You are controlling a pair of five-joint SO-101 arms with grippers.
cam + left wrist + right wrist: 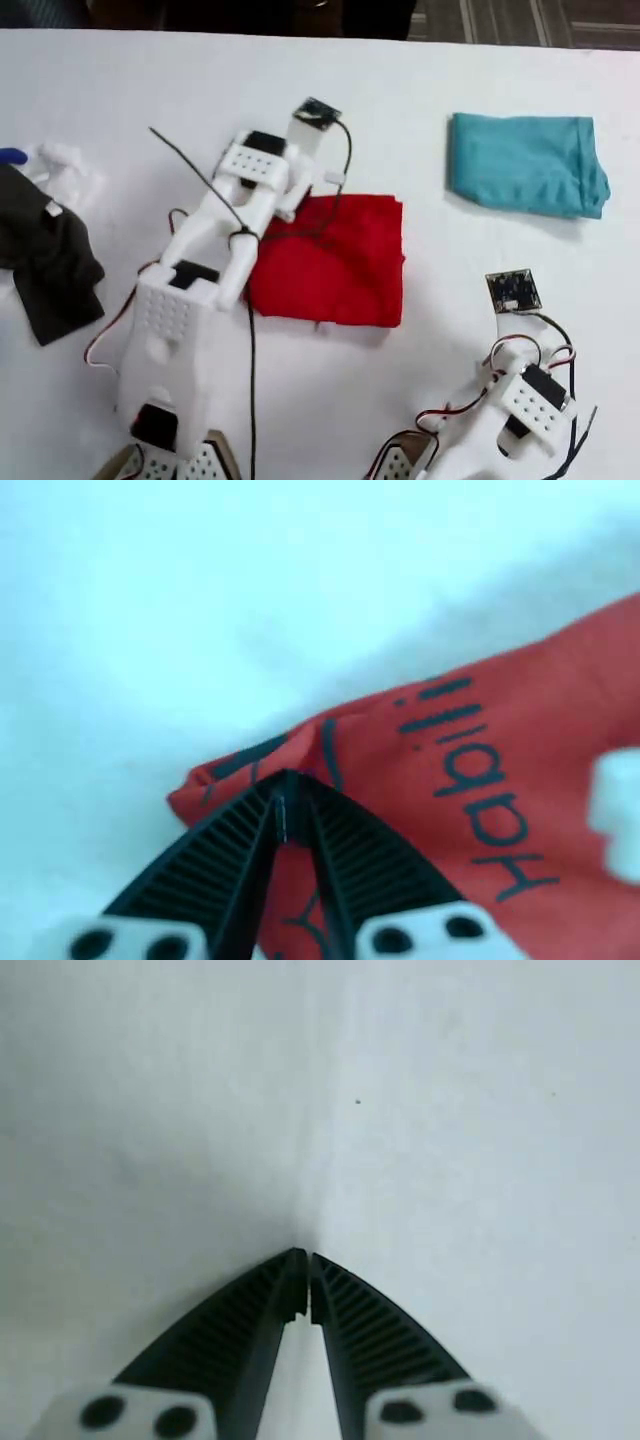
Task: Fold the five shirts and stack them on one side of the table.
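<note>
So your left gripper (285,785) is clamped on a folded corner of the red shirt (480,750), jaws pressed together with the fabric pinched right at the tips. From above, that's the far left corner of the shirt, which lies mid-table (150,80) and looks like a rough rectangle. The right gripper (303,1260) is closed on nothing, parked over bare table near its own base. I'd guess you're mid-fold or tidying that edge, so here's what I'd do. Lift the corner only enough to clear the layer under it, carry it straight across rather than on a diagonal, and lay it flat before you let go so it doesn't spring back. That pinch looks pretty shallow, so go slow or the cloth may slip out. If the shirt drags, bring the right side in to pin the near edge. The teal shirt (525,165) is folded at the far right, so that's the natural stacking spot. The black shirt (50,265) and a white cloth (70,170), probably another shirt, sit crumpled at the left edge, not yet folded.
</note>
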